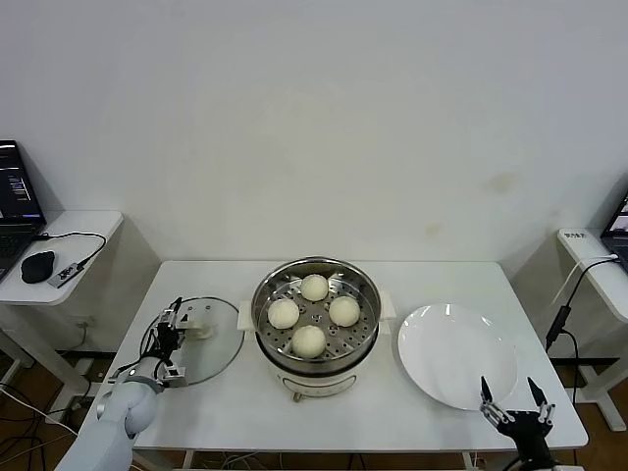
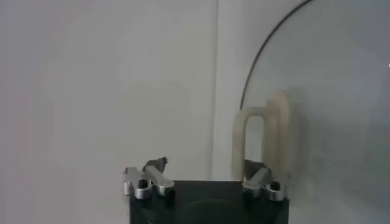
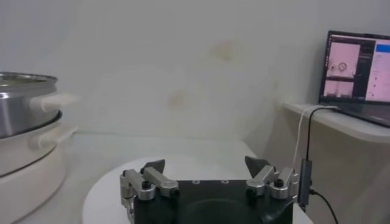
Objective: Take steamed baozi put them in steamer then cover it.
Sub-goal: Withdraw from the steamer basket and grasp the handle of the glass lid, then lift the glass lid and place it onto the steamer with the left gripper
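Nearest, at the front right edge of the white rectangular worktop (image 1: 412, 417): right gripper (image 1: 517, 399), jaws spread wide and empty, parked just in front of the large round white plate (image 1: 456, 355). At the front left: left gripper (image 1: 173, 342) over the round, flat, clear glass cover with metal rim (image 1: 218, 358), lying flat on the worktop left of the steamer. In the left wrist view, one fingertip (image 2: 261, 172) touching the cover's cream-white oblong handle (image 2: 263, 139), the other fingertip well apart from it, jaws partly spread; one bar of the handle between the jaws, whether gripped cannot be told. Centre of the worktop: round shiny stainless-steel steamer on a white base with side tabs (image 1: 316, 316), uncovered, between cover and plate. On its perforated steel tray: four small round, smooth, cream-white steamed baozi (image 1: 308, 340), one near, one far, one left, one right, close together but apart. Plate bare of buns. Farther left: white side table (image 1: 69, 240) with black computer mouse (image 1: 38, 266) and open laptop (image 1: 18, 201). Farther right: second white side table (image 1: 599, 260) with another laptop (image 3: 359, 70) and a hanging cable (image 1: 564, 314). Beyond: plain white wall (image 1: 324, 128).
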Motion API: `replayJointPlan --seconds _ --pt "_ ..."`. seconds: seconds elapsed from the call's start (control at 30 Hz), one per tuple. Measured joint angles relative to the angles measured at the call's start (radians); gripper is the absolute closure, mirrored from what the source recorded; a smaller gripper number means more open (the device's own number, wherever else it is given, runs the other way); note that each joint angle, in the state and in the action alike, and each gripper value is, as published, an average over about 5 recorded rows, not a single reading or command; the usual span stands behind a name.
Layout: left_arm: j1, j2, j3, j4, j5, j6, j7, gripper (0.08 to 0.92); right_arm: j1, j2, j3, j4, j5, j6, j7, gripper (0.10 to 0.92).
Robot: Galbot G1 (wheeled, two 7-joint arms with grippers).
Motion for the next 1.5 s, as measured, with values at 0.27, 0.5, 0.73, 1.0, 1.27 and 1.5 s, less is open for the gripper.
replayJointPlan --seconds 0.27,0.5,0.73,1.0,1.27,1.5 --pt "0.014 -0.010 0.000 0.004 0.001 -0.015 -0.013 0.654 -0.004 0.001 -0.008 0.001 -0.006 0.006 0.003 0.203" --pt "0.037 -0.022 -0.015 -0.006 -0.004 -0.044 -0.061 0.833 -0.017 0.001 -0.015 0.022 -0.002 0.012 0.008 0.203" --pt "0.083 -0.018 -0.057 -0.070 0.002 -0.048 -0.109 0.850 -0.027 -0.001 -0.028 0.053 0.003 0.021 0.012 0.203" --pt "0.179 0.015 -0.145 -0.230 0.015 -0.010 -0.100 0.850 -0.027 -0.010 -0.047 0.065 -0.006 0.026 0.016 0.203" --pt "0.302 0.082 -0.260 -0.438 0.006 0.049 -0.002 0.850 -0.023 -0.023 -0.065 0.062 -0.019 0.031 0.017 0.203" --pt "0.370 0.133 -0.291 -0.626 -0.039 0.132 0.095 0.850 -0.018 -0.026 -0.071 0.055 -0.041 0.044 0.015 0.203"
